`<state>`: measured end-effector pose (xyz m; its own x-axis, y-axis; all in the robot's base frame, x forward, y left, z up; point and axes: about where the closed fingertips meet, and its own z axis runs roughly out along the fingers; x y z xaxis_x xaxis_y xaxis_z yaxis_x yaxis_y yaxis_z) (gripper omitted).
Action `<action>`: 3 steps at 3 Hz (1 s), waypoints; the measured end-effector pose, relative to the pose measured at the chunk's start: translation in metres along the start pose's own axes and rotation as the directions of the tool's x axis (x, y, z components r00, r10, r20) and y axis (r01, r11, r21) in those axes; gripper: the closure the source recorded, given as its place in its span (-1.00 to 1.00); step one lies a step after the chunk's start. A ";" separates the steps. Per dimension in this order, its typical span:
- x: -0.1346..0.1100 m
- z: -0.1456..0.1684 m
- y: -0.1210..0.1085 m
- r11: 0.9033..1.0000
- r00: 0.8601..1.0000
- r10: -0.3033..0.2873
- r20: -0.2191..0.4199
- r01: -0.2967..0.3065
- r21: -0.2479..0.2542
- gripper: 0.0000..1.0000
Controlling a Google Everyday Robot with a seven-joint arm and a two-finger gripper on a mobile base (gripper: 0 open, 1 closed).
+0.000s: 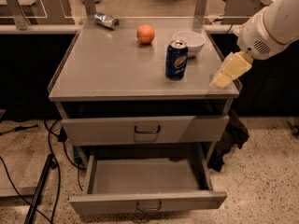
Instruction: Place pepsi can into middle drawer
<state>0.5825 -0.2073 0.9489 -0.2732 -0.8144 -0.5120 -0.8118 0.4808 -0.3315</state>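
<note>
Barely started: pepsi can (176, 59) sits on the tabletop (112, 69), middle drawer (147, 202) is open, and your gripper (221, 80) hangs mid-right beside the can. Can't tell its grip state.

One arm (276, 20), white-cased, enters from the upper right corner of the view and slopes down to the left. A rounded white wrist housing (258, 42) with a patch of small holes ends it. The gripper (228, 70), pale yellow, projects from this housing, angled down-left, at mid-right of the view.
</note>
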 end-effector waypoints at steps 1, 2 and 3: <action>0.005 0.014 -0.029 0.996 0.995 0.070 0.070 -0.074 0.058 -1.00; -0.003 0.035 -0.057 0.987 0.979 0.116 0.169 -0.132 0.088 -1.00; -0.014 0.061 -0.077 0.981 0.957 0.151 0.249 -0.175 0.077 -1.00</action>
<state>0.6804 -0.2129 0.9330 -0.2557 -0.6253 -0.7373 -0.7089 0.6398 -0.2968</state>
